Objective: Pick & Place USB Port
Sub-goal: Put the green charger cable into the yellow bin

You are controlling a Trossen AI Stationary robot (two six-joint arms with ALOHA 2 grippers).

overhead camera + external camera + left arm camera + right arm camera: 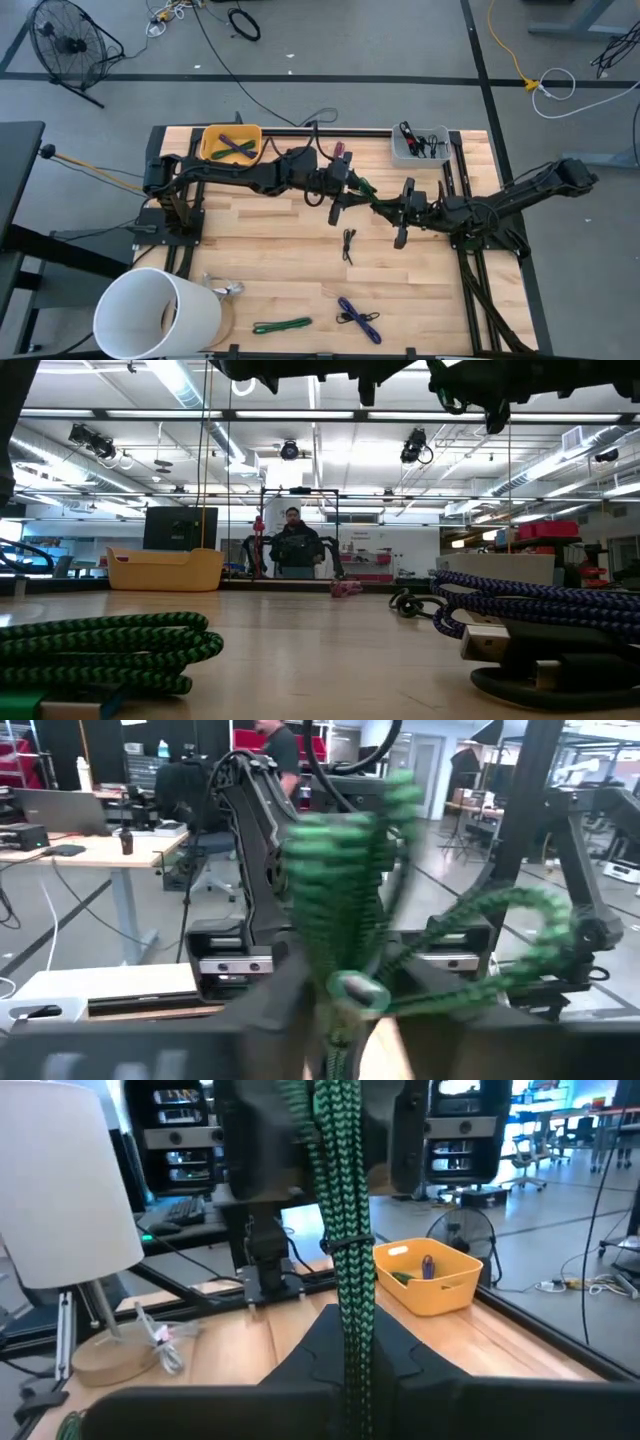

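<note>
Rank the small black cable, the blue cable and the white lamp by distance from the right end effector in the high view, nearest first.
From the right end effector:
1. Small black cable, on the table just below it.
2. Blue cable, near the front edge.
3. White lamp, at the front left corner.

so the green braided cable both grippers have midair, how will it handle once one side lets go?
Likely floppy: the green braided cable hangs straight through the right gripper and loops loosely past the left gripper. Probably light. The tied bundle should hold together, though loose ends may swing.
</note>
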